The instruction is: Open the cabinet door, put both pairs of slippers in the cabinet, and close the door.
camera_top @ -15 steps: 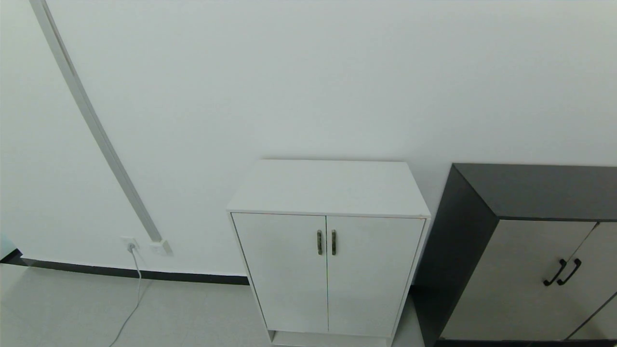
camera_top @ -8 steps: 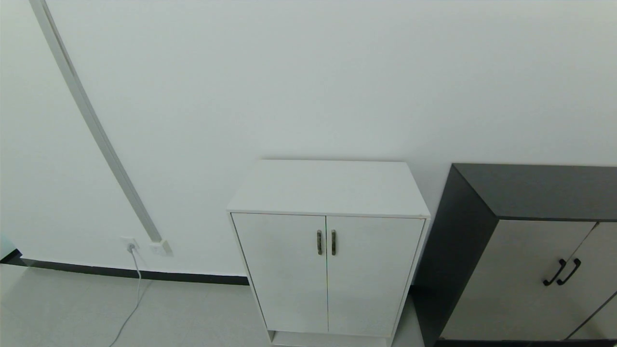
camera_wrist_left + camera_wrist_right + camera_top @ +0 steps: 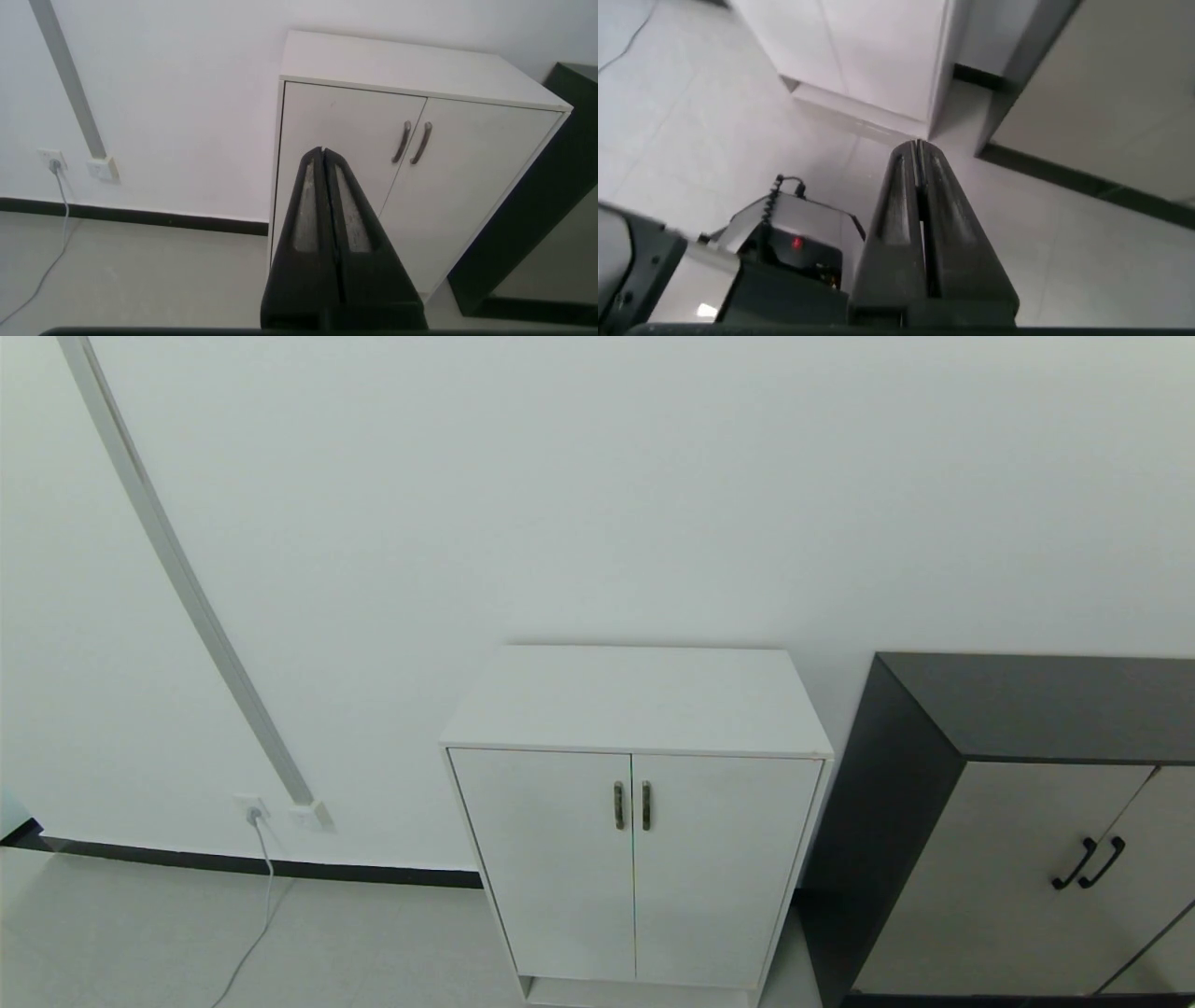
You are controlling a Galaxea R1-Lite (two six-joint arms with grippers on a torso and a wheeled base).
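Note:
A small white cabinet (image 3: pixel 635 803) stands against the wall, both doors shut, with two bronze handles (image 3: pixel 632 805) side by side at the middle seam. In the left wrist view my left gripper (image 3: pixel 323 154) is shut with nothing in it, held some way in front of the white cabinet (image 3: pixel 411 159) and pointing at its left door. My right gripper (image 3: pixel 919 147) is shut and empty too, pointing down at the tiled floor near the white cabinet's bottom corner (image 3: pixel 868 65).
A dark cabinet (image 3: pixel 1018 821) with grey doors and black handles stands close to the right of the white one. A wall socket with a cable (image 3: pixel 254 859) and a slanted cable duct (image 3: pixel 177 569) are at the left. Light floor tiles (image 3: pixel 233 943) lie in front.

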